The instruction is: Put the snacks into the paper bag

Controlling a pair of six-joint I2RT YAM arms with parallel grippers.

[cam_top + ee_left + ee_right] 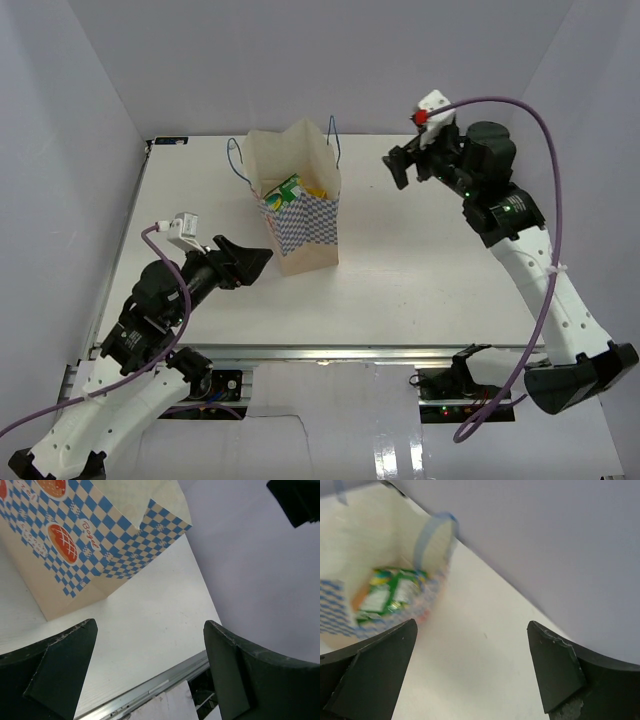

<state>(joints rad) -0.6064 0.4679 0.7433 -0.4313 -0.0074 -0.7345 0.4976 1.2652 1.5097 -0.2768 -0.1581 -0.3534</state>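
The white table (430, 270) bore the paper bag (305, 235), snacks (292, 190) inside. The right gripper (398, 165) at its upper right and the left gripper (258, 262) at its lower left both gaped empty.

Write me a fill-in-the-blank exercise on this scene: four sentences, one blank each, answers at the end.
1. The paper bag stands ___ on the table.
2. The green-white pouch lies ___ the bag.
3. The right gripper is ___ and holds nothing.
4. The bag's cord handles are ___ in colour.

Missing words: upright; inside; open; blue.
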